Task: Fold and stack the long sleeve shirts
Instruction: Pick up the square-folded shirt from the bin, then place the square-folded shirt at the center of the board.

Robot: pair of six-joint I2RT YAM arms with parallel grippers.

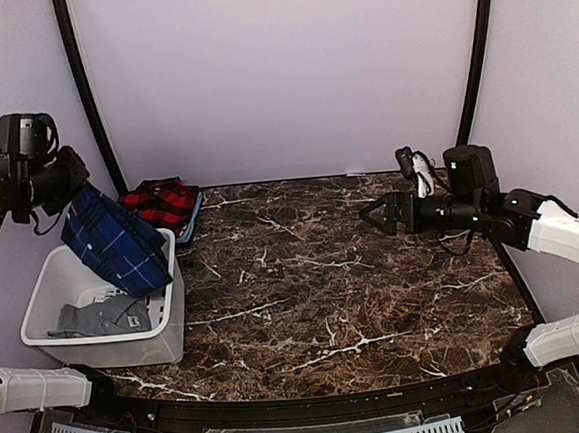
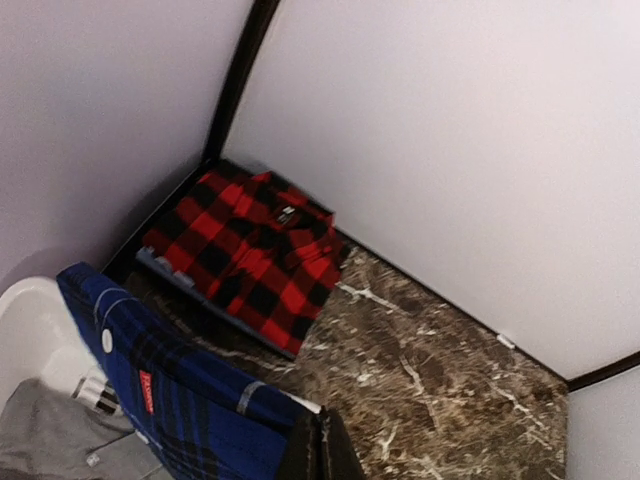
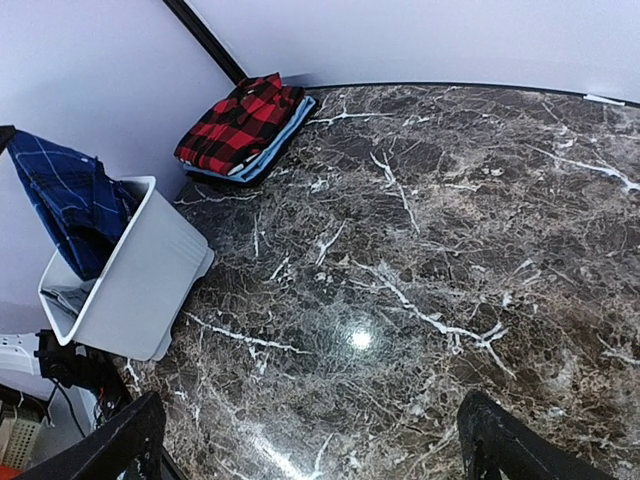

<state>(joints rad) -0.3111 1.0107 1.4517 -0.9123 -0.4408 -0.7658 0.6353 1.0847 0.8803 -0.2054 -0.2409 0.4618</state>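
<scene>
Legible text: none. Red tag (image 2: pixel 146 388) on dark blue plaid shirt (image 2: pixel 205 405): lettering too small to read.

**Bin at the Left Edge, Stack in the Far Corner**

The bin (image 1: pixel 109 349) stands at the left edge of the desk (image 1: pixel 356 292), toward the front. A loose garment (image 1: pixel 102 316) lies on its bottom. Above the bin the hanging shirt (image 1: pixel 116 240) is held up by the left claw (image 1: pixel 71 185), its lower end dropping into the bin. Behind the bin, in the desk's far left corner, the folded shirt (image 1: pixel 160 203) lies on another folded garment (image 1: pixel 192 222). The right claw (image 1: pixel 367 213) hangs over the desk's right side, well apart from these.
</scene>
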